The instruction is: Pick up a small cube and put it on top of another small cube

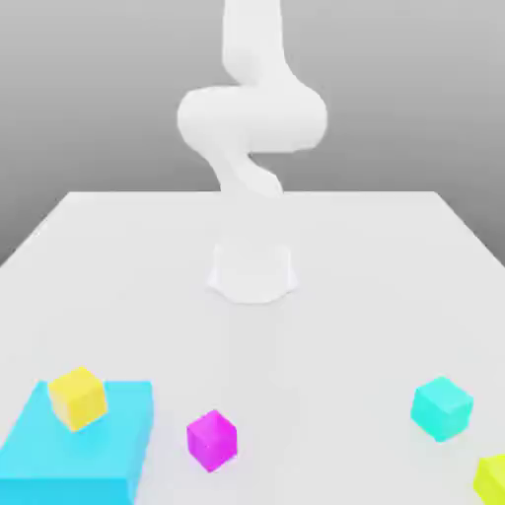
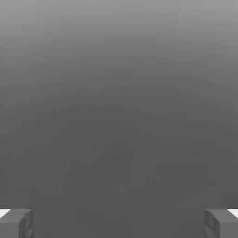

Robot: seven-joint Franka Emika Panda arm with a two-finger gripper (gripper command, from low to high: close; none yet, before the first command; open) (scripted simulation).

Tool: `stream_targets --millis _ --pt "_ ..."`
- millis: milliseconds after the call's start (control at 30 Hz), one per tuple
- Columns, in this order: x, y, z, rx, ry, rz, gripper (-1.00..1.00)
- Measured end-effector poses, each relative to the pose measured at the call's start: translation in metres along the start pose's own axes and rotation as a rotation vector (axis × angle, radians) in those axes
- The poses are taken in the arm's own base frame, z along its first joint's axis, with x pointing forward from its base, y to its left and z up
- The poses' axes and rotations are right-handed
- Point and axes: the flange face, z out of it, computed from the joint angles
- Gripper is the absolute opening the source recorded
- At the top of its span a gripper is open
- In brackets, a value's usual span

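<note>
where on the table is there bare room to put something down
Free: the wide stretch between the arm's base and the cubes, and the gap between the magenta cube and turquoise cube. Crowded: the flat cyan block carrying the golden-yellow cube; the lime cube.

Lime cube [image 1: 492,478], turquoise cube [image 1: 441,407]

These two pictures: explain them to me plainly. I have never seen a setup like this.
Both are computer-simulated. The exterior view looks across a white table at a white robot arm standing on its base. The hand view comes from a camera on the arm's hand; its gripper stands open, holding nothing, with one finger at each corner. On the table lie a golden-yellow cube atop a flat cyan block, a magenta cube, a turquoise cube and a lime cube.
</note>
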Motion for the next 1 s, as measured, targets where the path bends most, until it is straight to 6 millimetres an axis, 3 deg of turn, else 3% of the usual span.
stream_targets --millis 200,400,533,667,1000 --pt "-0.022 -0.030 0.104 0.016 -0.202 -0.272 0.00" --pt "-0.072 -0.055 0.202 0.034 -0.375 -0.544 0.00" --pt "-0.119 -0.067 0.263 0.044 -0.479 -0.731 0.00" --pt "-0.180 -0.077 0.317 0.061 -0.579 -0.939 0.00" --pt "-0.319 -0.050 0.430 0.060 -0.778 -1.433 0.00"
